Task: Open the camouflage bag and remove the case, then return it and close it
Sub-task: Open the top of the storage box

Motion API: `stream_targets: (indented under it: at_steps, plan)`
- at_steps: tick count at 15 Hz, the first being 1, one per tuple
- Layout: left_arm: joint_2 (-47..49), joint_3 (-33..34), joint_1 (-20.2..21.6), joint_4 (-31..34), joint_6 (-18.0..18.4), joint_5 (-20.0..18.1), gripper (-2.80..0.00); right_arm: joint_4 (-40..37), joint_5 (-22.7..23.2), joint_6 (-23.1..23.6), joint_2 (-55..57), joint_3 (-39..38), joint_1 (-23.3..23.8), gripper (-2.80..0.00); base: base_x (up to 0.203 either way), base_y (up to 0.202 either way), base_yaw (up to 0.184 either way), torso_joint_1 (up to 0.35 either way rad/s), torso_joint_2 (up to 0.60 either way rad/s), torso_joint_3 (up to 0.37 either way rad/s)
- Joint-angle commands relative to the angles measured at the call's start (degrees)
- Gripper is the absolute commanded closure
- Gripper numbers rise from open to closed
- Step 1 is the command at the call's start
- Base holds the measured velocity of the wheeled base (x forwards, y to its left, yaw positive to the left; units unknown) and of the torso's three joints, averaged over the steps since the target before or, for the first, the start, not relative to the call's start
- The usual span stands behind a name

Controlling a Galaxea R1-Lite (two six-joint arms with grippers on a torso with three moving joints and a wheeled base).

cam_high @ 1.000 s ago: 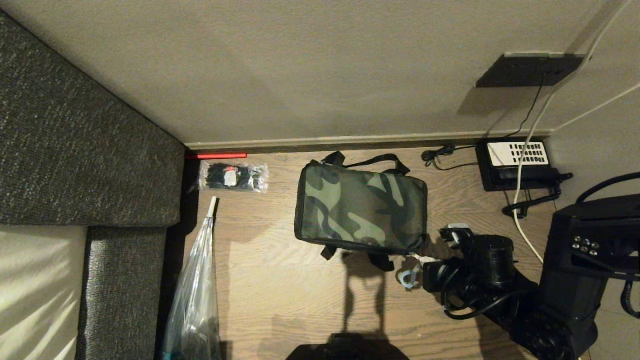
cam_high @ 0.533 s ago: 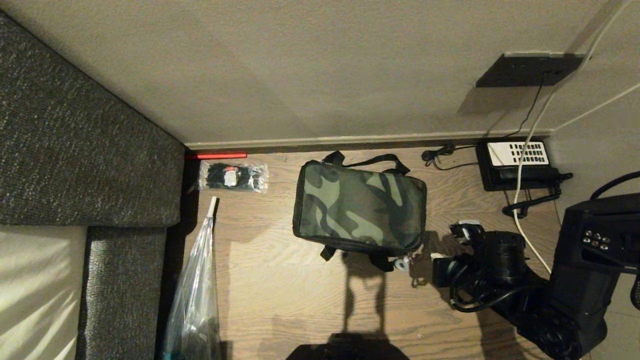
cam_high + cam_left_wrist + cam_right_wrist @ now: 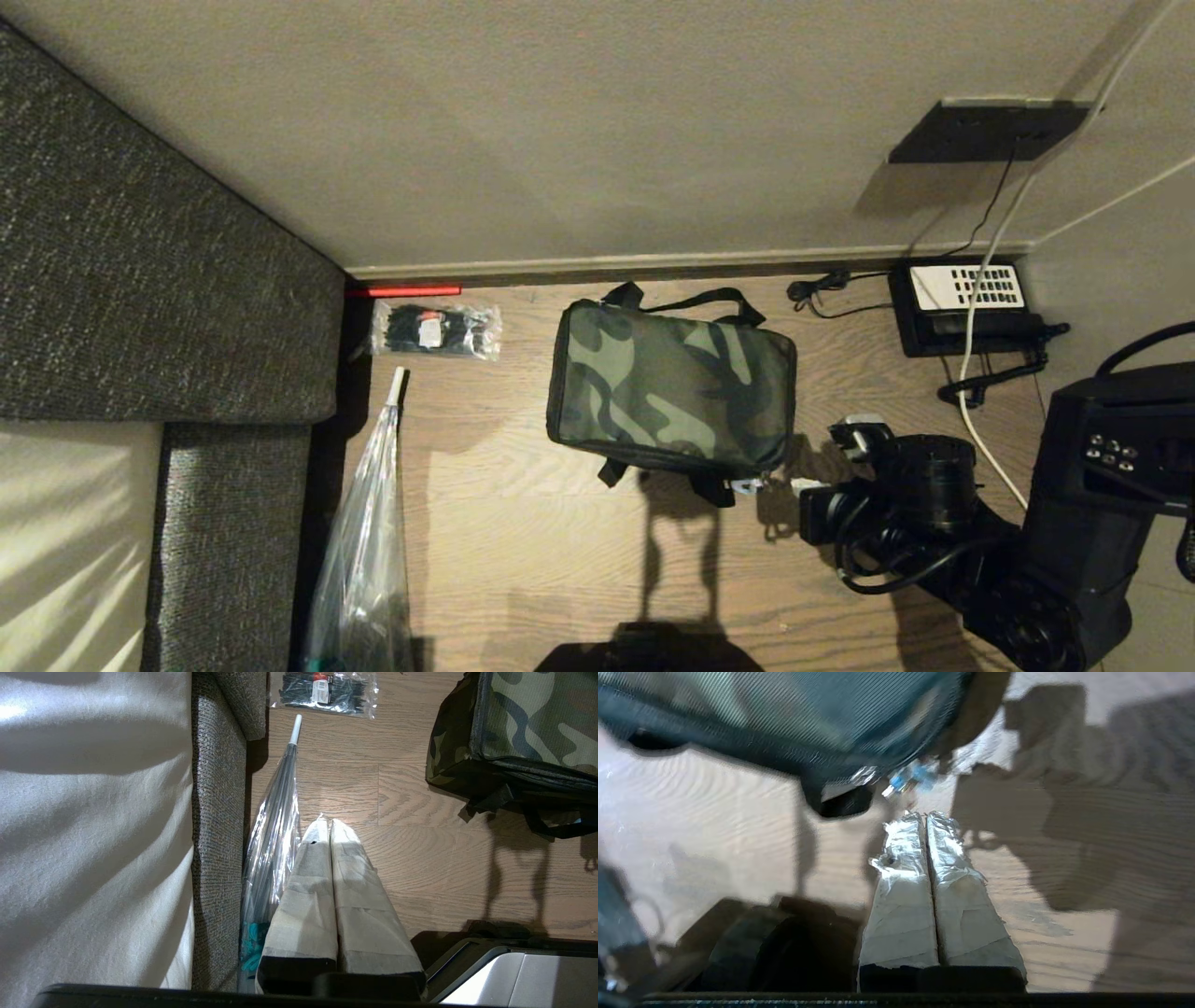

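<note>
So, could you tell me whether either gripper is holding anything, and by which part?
Nothing is held. The right gripper is shut and empty, just short of the bag's blue zipper pull. The left gripper is shut on nothing, above the floor.

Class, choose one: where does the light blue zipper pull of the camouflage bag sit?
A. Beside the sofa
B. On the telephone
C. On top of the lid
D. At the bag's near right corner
D: the zipper pull hangs at the camouflage bag's near right corner, just ahead of the right gripper.
</note>
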State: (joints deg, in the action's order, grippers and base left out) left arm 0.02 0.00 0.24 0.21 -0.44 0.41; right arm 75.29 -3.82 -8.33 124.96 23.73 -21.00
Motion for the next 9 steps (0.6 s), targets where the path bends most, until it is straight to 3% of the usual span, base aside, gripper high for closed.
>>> stream_targets:
  at_steps: [1, 4, 8, 9]
  plan:
    - [-0.1, 0.2, 0.0, 0.0, -0.1, 0.0, 0.00, 0.6, 0.8, 1.4, 1.4, 0.0, -0.9, -2.80, 0.000, 0.000, 0.000, 0.000, 0.00, 0.000]
    - [-0.1, 0.2, 0.0, 0.0, -0.1, 0.0, 0.00, 3.2, 2.7, 7.4, 3.6, 0.2, -1.7, -2.80, 0.000, 0.000, 0.000, 0.000, 0.00, 0.000]
    - [-0.1, 0.2, 0.0, 0.0, 0.0, 0.0, 0.00, 4.2, 5.9, 11.1, 6.7, 1.1, -1.6, -2.80, 0.000, 0.000, 0.000, 0.000, 0.00, 0.000]
    - [-0.1, 0.2, 0.0, 0.0, 0.0, 0.0, 0.00, 4.8, 6.6, 14.1, 7.7, 1.2, -1.3, -2.80, 0.000, 0.000, 0.000, 0.000, 0.00, 0.000]
